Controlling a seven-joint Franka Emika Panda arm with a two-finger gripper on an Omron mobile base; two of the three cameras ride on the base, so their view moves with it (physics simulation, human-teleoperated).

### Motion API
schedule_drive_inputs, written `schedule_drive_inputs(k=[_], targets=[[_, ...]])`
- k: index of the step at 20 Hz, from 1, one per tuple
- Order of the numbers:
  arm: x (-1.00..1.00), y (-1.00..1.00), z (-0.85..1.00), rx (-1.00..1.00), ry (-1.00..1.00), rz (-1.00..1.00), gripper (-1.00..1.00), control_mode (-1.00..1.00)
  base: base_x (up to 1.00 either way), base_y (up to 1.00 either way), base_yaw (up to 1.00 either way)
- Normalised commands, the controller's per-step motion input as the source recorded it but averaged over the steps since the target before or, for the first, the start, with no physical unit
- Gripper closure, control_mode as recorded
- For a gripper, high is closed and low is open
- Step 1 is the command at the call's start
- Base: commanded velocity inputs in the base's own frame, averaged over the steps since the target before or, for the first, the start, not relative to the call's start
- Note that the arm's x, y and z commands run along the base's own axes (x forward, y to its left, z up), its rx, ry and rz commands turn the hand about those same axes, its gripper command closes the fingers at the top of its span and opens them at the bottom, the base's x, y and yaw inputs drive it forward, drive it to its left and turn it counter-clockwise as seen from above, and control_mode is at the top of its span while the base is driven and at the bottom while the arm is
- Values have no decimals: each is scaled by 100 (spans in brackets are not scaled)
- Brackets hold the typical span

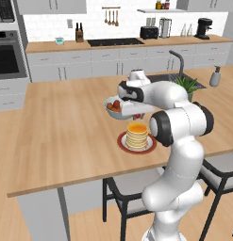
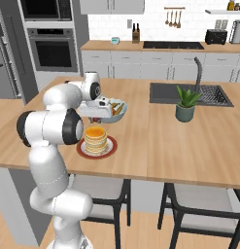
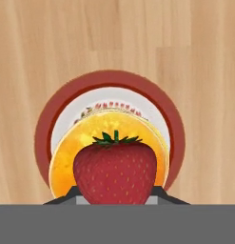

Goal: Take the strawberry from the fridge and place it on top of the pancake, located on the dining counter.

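A: Hand view, entry: two-finger gripper (image 3: 116,198) nearly closed, clamped on the small deep-red strawberry (image 3: 115,172) at lower centre, green cap toward frame top.

B: And the target?

A: Stack of round golden-tan pancakes with orange-yellow top (image 3: 107,143) sits directly behind the berry, on the dark red round plate (image 3: 109,81), light wooden dining counter (image 3: 43,47) all around. Stack centre lies slightly left of the berry.

B: Judgement?

A: Mostly straight descent along the gripper axis; slight leftward correction.
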Motion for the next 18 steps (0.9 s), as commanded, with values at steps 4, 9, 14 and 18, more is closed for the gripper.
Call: schedule_drive_inputs(k=[4,9,14,18], targets=[[-24,0,-40,0,0,-1,100,-100,0,0,0],[0,0,-16,0,0,0,100,-100,0,0,0],[0,0,-26,0,1,0,100,-100,0,0,0],[0,0,-21,0,14,0,100,-100,0,0,0]])
